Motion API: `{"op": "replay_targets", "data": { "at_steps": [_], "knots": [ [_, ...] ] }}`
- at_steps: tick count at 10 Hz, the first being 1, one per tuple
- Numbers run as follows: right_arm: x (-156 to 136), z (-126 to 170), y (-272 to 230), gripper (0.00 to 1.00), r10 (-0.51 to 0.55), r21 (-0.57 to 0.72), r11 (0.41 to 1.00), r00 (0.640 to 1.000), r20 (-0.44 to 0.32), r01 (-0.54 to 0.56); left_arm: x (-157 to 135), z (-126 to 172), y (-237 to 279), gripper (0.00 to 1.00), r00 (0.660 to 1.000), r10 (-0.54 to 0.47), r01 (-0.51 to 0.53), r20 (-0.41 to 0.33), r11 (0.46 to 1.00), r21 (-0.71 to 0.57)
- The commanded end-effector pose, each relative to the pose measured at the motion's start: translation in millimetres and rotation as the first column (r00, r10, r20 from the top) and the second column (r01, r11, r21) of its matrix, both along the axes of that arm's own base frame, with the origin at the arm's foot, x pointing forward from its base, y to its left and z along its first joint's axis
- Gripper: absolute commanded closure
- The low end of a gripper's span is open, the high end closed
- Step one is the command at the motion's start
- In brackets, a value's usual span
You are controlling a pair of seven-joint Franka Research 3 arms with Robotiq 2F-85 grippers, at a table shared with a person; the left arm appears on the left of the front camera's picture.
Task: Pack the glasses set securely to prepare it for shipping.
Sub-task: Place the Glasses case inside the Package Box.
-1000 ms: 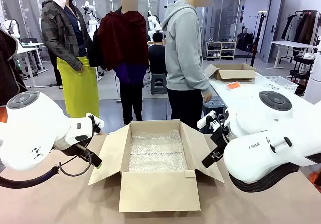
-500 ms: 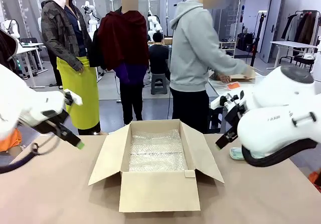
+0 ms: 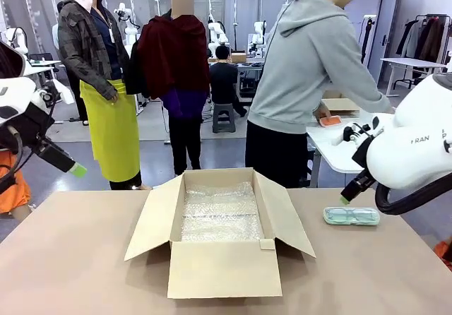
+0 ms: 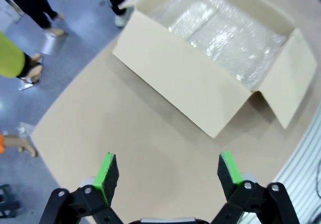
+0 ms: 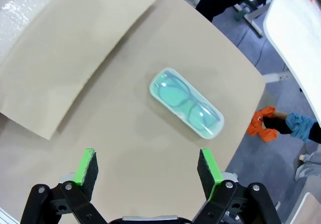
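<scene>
Mint-green glasses case (image 3: 351, 216) is lying flat near the right edge of the bench (image 3: 70, 272), apart from the open cardboard box (image 3: 219, 262). My right pincer (image 5: 148, 166) hangs well above it, spread wide, nothing in it. Over toward the left edge, my left pincer (image 4: 168, 171) is spread and empty too.

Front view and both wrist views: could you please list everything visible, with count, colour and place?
table: one, tan, foreground
box: one, brown cardboard, open, middle of table
bubble wrap: one sheet, clear, lining the box bottom
glasses case: one, mint green, on table right of box
flat orange thing: one, on white side table behind
person: one, grey hoodie, leaning over the side table
left arm: one, white, raised at far left, jaws open, empty
right arm: one, white, jaws open near the glasses case
</scene>
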State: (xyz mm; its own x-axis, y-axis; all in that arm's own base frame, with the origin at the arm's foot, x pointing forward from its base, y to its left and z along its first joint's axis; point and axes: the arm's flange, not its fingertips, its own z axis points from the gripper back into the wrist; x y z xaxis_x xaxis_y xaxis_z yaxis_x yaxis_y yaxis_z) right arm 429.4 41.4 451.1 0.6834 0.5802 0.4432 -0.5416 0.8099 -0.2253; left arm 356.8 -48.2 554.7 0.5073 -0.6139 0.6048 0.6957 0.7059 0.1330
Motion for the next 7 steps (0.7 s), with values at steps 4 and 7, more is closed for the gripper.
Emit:
{"op": "replay_targets", "data": {
  "at_steps": [4, 7],
  "knots": [
    [5.7, -4.7, -24.0, 0.0, 0.005, -0.007, 1.0, 0.999, -0.036, -0.005, -7.9, 27.0, -13.2, 0.0, 0.999, 0.039, -0.039, -0.001, 0.999, 0.031],
    [4.2, -5.9, -19.3, 0.0, 0.001, -0.017, 1.0, 1.0, -0.027, -0.002, -5.6, 23.5, -15.4, 0.0, 0.999, 0.014, -0.015, 0.037, 0.999, 0.039]
  ]
}}
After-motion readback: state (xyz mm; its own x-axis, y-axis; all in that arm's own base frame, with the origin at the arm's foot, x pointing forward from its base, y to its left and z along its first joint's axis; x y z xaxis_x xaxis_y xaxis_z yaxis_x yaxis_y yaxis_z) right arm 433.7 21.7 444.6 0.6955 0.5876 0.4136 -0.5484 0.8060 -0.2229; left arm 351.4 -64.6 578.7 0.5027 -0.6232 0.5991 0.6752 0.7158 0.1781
